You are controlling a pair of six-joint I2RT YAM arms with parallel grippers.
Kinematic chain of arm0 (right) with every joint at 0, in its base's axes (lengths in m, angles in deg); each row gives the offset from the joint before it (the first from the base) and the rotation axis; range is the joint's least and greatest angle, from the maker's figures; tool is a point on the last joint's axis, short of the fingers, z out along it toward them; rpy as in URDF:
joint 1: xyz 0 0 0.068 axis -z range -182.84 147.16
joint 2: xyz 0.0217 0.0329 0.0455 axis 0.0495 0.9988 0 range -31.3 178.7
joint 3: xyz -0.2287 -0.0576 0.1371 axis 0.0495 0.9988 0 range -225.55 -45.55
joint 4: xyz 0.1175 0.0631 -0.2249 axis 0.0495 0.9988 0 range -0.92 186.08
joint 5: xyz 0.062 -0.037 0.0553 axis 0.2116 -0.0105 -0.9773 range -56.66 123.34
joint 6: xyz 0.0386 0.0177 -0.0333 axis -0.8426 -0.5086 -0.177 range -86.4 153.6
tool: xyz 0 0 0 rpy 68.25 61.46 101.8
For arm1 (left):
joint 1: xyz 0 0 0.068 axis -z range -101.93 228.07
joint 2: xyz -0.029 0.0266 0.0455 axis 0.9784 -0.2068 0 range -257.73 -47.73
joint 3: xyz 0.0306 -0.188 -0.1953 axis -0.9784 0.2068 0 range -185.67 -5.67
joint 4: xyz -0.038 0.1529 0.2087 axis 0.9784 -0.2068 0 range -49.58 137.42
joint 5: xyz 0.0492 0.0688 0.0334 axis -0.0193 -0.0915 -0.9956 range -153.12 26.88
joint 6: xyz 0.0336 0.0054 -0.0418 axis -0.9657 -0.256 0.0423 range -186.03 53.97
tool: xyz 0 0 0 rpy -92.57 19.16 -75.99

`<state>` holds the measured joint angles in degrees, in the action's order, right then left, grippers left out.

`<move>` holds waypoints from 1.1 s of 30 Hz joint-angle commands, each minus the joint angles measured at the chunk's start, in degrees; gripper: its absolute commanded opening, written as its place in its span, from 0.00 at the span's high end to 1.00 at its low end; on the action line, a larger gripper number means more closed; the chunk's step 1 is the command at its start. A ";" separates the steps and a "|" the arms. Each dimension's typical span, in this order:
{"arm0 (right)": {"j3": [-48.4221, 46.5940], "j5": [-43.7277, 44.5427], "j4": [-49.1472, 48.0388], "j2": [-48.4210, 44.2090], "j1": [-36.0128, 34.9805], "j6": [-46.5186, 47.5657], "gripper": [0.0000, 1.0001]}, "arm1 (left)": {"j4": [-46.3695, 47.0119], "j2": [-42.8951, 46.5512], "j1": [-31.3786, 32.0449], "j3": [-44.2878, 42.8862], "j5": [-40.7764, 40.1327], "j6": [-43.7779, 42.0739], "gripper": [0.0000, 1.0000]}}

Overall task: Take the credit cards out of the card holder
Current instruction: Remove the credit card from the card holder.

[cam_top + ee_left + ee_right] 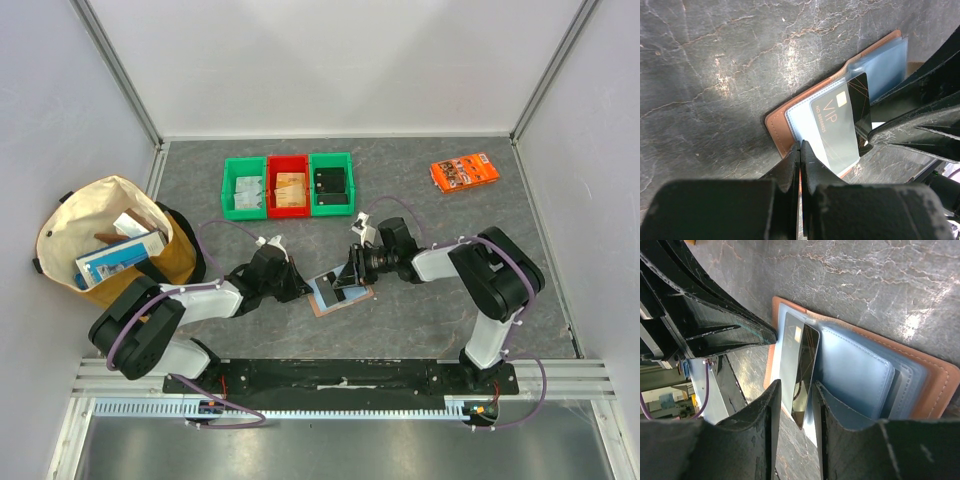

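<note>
Well, on the dark grey marbled tabletop my left gripper was pinched shut on the left edge of the open reddish-brown leather card holder, which lay flat with its pale blue sleeves facing up. My right gripper, parted only slightly, was closing around a black plastic VIP card with gold lettering that stuck partly out of a sleeve.

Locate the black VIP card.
The black VIP card lies mid-table in the top view, partly out of the card holder, between the jaws of the right gripper.
</note>
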<state>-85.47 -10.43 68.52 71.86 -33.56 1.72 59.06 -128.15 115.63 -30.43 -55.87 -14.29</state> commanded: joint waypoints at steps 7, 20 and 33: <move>-0.59 2.72 1.82 2.50 0.75 2.34 0.98 | -4.26 -2.72 -0.03 0.93 -1.88 -1.04 0.98; -0.85 10.54 18.43 -13.05 5.23 11.83 1.00 | -2.94 0.87 0.06 1.37 -0.66 -4.19 0.97; -12.27 4.67 33.21 -29.76 3.65 24.57 1.00 | -25.33 18.72 -0.21 -24.53 7.42 -29.75 0.16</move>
<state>-92.49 -1.38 97.94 46.66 -28.66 20.84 41.33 -112.65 115.52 -45.22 -53.62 -31.53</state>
